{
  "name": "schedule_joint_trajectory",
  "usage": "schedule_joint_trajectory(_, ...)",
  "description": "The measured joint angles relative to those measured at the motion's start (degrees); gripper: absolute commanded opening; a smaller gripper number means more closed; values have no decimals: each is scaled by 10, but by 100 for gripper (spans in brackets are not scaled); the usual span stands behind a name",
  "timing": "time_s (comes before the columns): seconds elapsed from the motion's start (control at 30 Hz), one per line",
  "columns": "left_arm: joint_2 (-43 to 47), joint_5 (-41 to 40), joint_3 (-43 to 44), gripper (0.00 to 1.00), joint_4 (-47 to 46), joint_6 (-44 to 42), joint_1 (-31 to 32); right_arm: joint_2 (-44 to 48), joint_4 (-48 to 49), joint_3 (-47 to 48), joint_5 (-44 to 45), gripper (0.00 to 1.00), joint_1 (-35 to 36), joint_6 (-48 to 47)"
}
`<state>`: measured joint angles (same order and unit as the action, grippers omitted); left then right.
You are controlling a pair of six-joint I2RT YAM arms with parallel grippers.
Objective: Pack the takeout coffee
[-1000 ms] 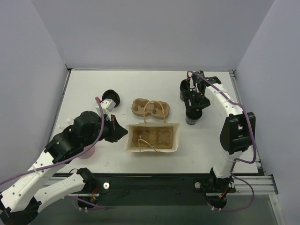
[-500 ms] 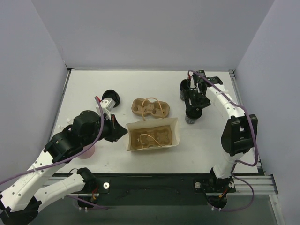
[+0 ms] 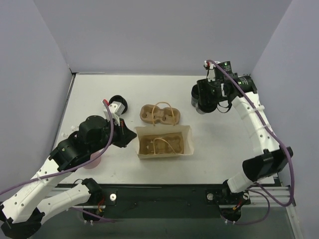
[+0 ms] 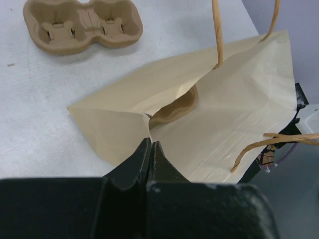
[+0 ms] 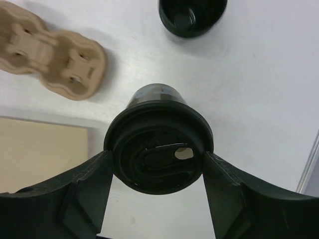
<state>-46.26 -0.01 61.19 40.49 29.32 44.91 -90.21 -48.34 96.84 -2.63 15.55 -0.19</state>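
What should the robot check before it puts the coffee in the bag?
1. Cup held tight: ok, the right gripper is shut on the cup.
2. Lid on: ok, the lid covers the top.
3. Bag open: ok, the left gripper pinches the edge of the bag, and its mouth gapes.
4. Tray ready: ok, a cup tray sits inside.
5. Cup above bag: not ok, it hangs off to the right.
6. Handle clear: not ok, one handle lies across the opening.
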Motion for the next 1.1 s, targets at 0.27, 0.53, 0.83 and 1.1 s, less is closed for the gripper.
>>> schedule_joint_trajectory(0.27,-7,-9,-1,0,-54,-54,-1,87,-29,142,-32,46,90,0)
schedule_joint_trajectory(0.53,-38,-10,2,0,-72,-66,-4,192,-33,168,-120,46,158,0)
schedule_joint_trajectory(0.83,-78,-21,43,0,-24,-45,-5,225,-18,164,-147,46,297,14)
schedule_joint_trajectory(1.1,-48,-10,39,0,-26,-39,-8,230,-11,112,-131,46,371,9)
